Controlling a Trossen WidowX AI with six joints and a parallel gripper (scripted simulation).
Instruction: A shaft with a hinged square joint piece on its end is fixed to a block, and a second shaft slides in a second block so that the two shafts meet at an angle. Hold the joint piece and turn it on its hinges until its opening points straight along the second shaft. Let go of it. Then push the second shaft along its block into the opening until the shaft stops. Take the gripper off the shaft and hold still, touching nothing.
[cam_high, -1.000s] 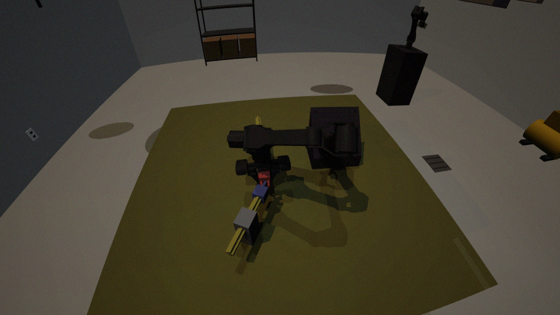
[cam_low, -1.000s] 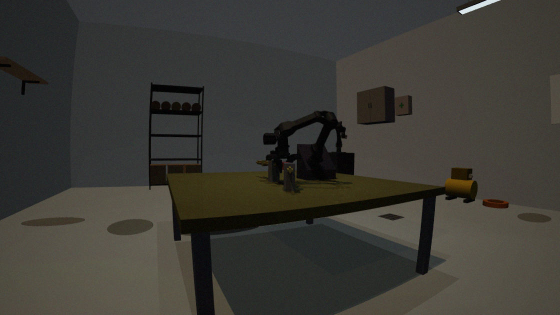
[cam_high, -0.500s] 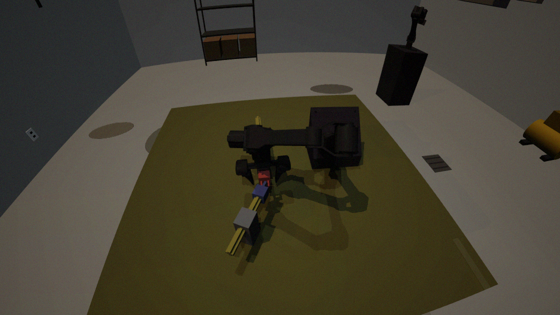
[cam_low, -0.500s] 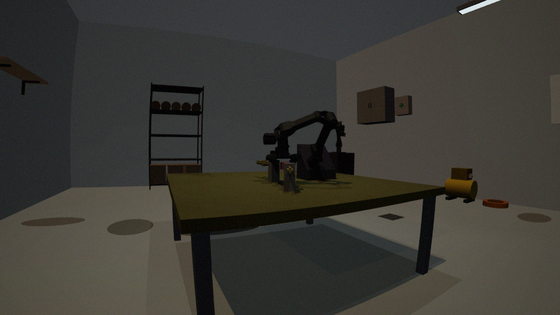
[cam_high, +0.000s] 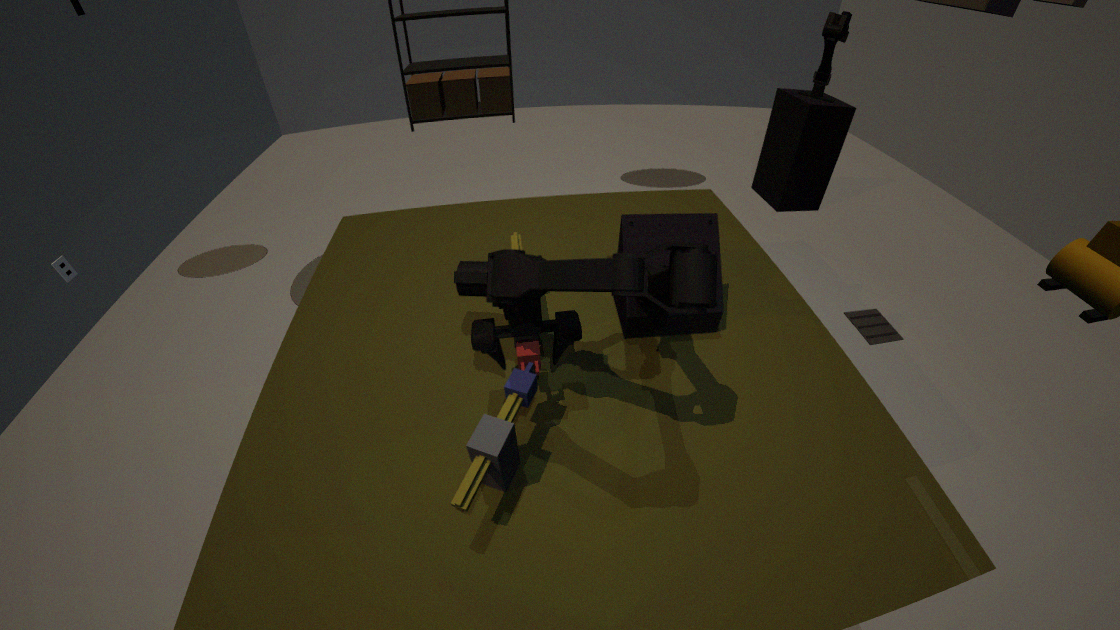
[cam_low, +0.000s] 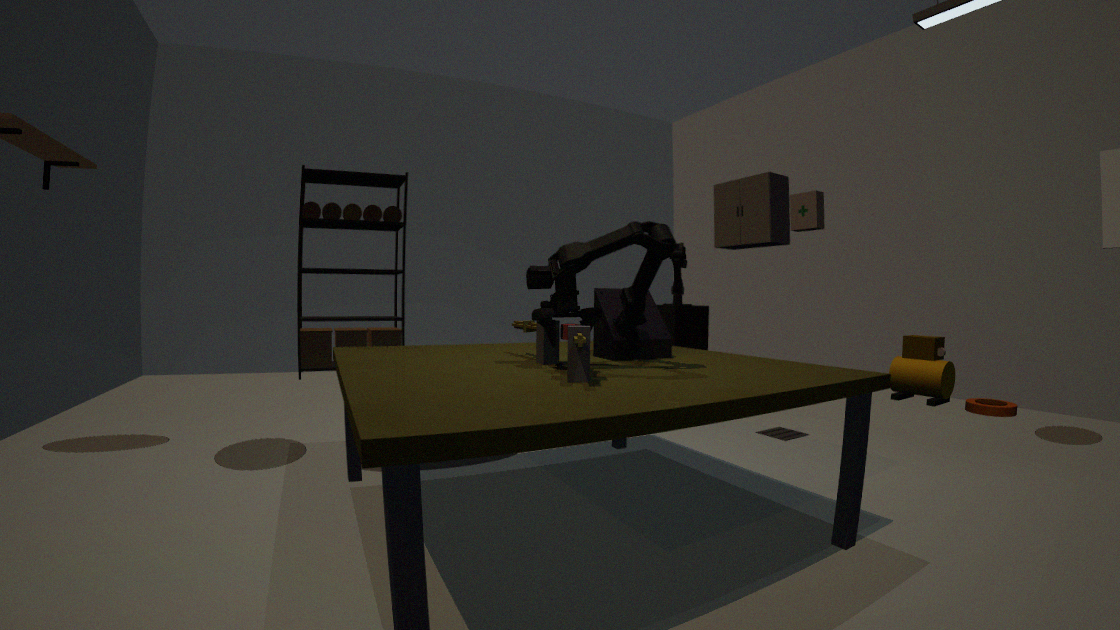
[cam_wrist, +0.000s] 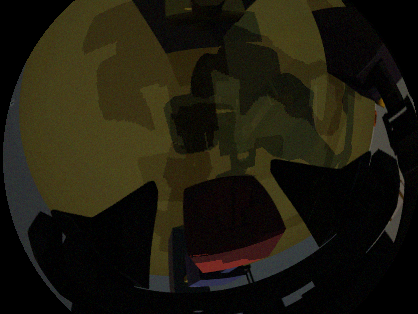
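The red joint piece (cam_high: 528, 351) (cam_low: 567, 331) (cam_wrist: 232, 210) sits on hinges at the blue end piece (cam_high: 520, 383) of the near yellow shaft (cam_high: 469, 481). That shaft runs through a grey block (cam_high: 491, 435) (cam_low: 578, 364). My gripper (cam_high: 529, 365) (cam_wrist: 215, 176) points down and is open, with one finger on each side of the red piece. The wrist view shows gaps between it and both fingers. The second yellow shaft (cam_high: 515, 240) (cam_low: 526, 324) sticks out behind the arm, at its own grey block (cam_low: 546, 344). The arm hides its near end and that block in the top view. The opening's exact direction is unclear.
The arm's dark base box (cam_high: 669, 274) (cam_low: 626, 329) stands right of the shafts on the olive table top (cam_high: 352, 509) (cam_low: 469, 391). The arm reaches left from it over the second shaft. Shadows lie right of the near block. Shelves and another arm stand beyond the table.
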